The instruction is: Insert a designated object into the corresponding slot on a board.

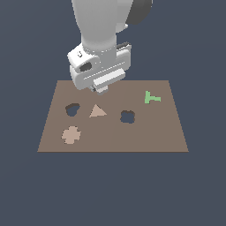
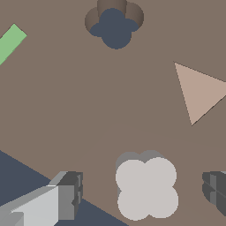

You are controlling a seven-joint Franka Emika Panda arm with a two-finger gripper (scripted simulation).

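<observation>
The large flat brown rectangular board lies across the middle of the exterior view, carrying a dark heart-shaped cut-out and a dark clover-shaped cut-out, with a flat tan triangle between them and a tan cross toward the lower left of the frame. A small green T-shaped piece rests on the board's surface toward the exterior view's right, apart from every opening. The white and grey gripper hangs over the board's far edge, in the upper left part of the frame, and hides what is under it there. The wrist view shows why it is there: a pale grey clover-shaped block sits between the two dark grey fingers, which stand wide with a clear gap on each side of the block, so nothing is gripped. That block's lobed outline matches the clover-shaped cut-out, so it appears to be the piece to insert, and the arm seems centred over it to close on it. The opening is well apart from the block. No brand, label or legible writing shows; a tiny dark mark on the gripper's housing is too small to read
</observation>
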